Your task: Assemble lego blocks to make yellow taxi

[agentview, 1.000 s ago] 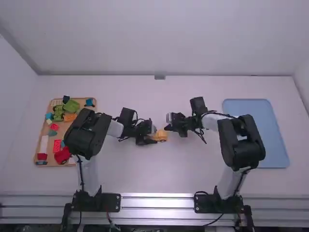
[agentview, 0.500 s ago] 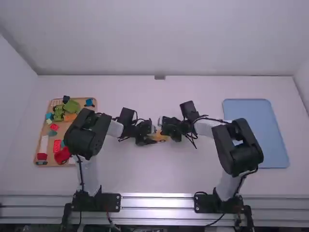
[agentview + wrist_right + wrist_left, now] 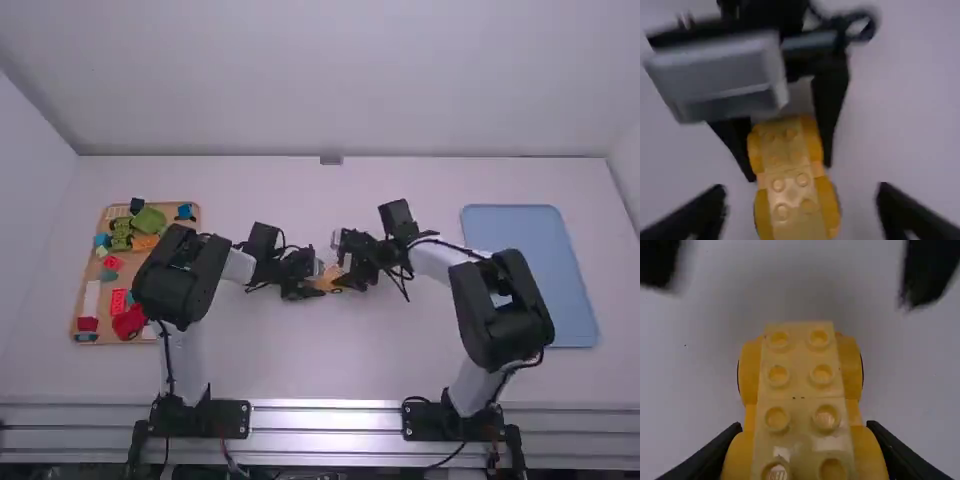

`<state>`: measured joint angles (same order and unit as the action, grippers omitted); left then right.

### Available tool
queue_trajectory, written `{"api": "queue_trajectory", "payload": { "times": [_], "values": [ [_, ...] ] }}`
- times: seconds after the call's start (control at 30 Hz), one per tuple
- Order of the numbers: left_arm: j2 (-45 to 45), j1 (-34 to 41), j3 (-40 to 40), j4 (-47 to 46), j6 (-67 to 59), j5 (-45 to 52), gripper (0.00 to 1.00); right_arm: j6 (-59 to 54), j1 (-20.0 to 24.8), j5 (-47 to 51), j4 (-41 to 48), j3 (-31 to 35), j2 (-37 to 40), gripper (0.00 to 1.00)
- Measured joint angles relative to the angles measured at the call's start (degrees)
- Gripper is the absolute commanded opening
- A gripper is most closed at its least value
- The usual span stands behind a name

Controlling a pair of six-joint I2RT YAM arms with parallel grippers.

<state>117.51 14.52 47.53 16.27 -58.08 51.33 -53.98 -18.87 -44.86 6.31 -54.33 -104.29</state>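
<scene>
Can see, toward the left end of the white table (image 3: 260, 370), a shallow light-wood tray (image 3: 93, 265) loaded with glossy plastic: a rounded green block (image 3: 148, 219), an orange block (image 3: 145, 242), a long white block (image 3: 91, 300), a studded red brick (image 3: 118, 302), a bulky red piece (image 3: 128, 322) and a small blue block (image 3: 185, 212) near the far rim. Toward the right end, can see a flat, round-cornered blue plastic tray (image 3: 520, 225), partly behind the right arm.

Between the two trays, near mid-table, find the yellow toy car body (image 3: 801, 370), upright (whether touching the table, cannot tell), with bulging smooth flanks and a pale strip of round studs in two rows, seamed across. Pinched at one end, flank to flank, by the black left gripper (image 3: 320, 281). At the other end, near the black right gripper (image 3: 338, 262), with fingers spread wide.
</scene>
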Motion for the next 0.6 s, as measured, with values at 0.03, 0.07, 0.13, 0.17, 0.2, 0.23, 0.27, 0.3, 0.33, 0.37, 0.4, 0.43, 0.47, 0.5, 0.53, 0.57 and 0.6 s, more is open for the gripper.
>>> {"api": "queue_trajectory", "payload": {
  "times": [0.03, 0.07, 0.13, 0.17, 0.2, 0.23, 0.27, 0.3, 0.33, 0.37, 0.4, 0.43, 0.47, 0.5, 0.53, 0.57, 0.6],
  "values": [
    [0.0, 0.0, 0.0, 0.2, 0.2, -0.1, 0.54, 0.7, 0.8, -0.6, -1.0, -0.6, 1.8, 0.99],
    [0.0, 0.0, 0.0, 0.3, 0.4, -0.2, 0.59, 1.7, 1.6, -1.0, -2.5, -1.3, 3.5, 0.99],
    [0.0, 0.0, 0.2, 0.2, 0.2, -0.4, 0.84, 3.2, 2.5, -1.4, -4.2, -2.2, 5.4, 0.99],
    [0.0, 0.0, 0.6, -0.1, 0.6, -0.9, 0.97, 4.5, 3.1, -1.6, -5.2, -2.8, 6.9, 0.99],
    [0.0, 0.0, 1.2, -0.6, 0.9, -1.4, 0.99, 5.5, 3.5, -1.8, -5.7, -3.0, 7.9, 0.99],
    [0.0, 0.0, 1.7, -1.3, 1.1, -1.8, 0.99, 6.1, 3.8, -1.9, -6.2, -3.1, 8.5, 0.99],
    [0.0, 0.0, 2.2, -2.1, 1.2, -2.1, 0.99, 7.1, 4.1, -2.1, -7.0, -3.1, 9.1, 0.99],
    [0.0, 0.0, 2.6, -2.9, 1.1, -2.4, 0.99, 8.0, 4.2, -2.3, -7.9, -3.2, 9.4, 0.99],
    [0.0, 0.0, 3.4, -4.3, 0.9, -2.8, 0.99, 9.1, 4.3, -2.5, -8.9, -3.1, 9.4, 0.99],
    [0.0, 0.0, 4.2, -5.8, 0.5, -3.2, 0.99, 9.9, 4.2, -2.5, -9.4, -3.1, 9.4, 0.99],
    [0.0, 0.0, 5.1, -7.8, 0.2, -3.5, 0.99, 10.7, 4.2, -2.7, -10.3, -3.1, 9.4, 0.99],
    [-0.2, -0.2, 6.6, -11.4, -0.1, -3.9, 0.99, 11.8, 4.3, -3.1, -11.7, -3.1, 9.4, 0.99],
    [-0.4, -0.3, 7.3, -13.5, -0.1, -4.1, 0.99, 12.4, 4.3, -3.5, -12.7, -3.1, 9.4, 0.99],
    [-1.2, -0.4, 8.5, -18.1, -0.1, -4.9, 0.99, 13.5, 4.3, -4.3, -14.4, -3.1, 9.4, 0.99],
    [-2.3, -0.7, 9.7, -23.5, 0.0, -5.9, 0.99, 14.0, 4.4, -5.1, -15.5, -3.1, 9.4, 0.99],
    [-3.8, -1.4, 11.5, -31.1, 0.0, -7.2, 0.99, 14.7, 4.7, -6.3, -17.2, -3.1, 9.4, 0.99],
    [-4.4, -1.6, 12.0, -33.3, 0.0, -7.6, 0.99, 14.9, 4.9, -6.6, -17.7, -3.1, 9.4, 0.99]
  ]
}}
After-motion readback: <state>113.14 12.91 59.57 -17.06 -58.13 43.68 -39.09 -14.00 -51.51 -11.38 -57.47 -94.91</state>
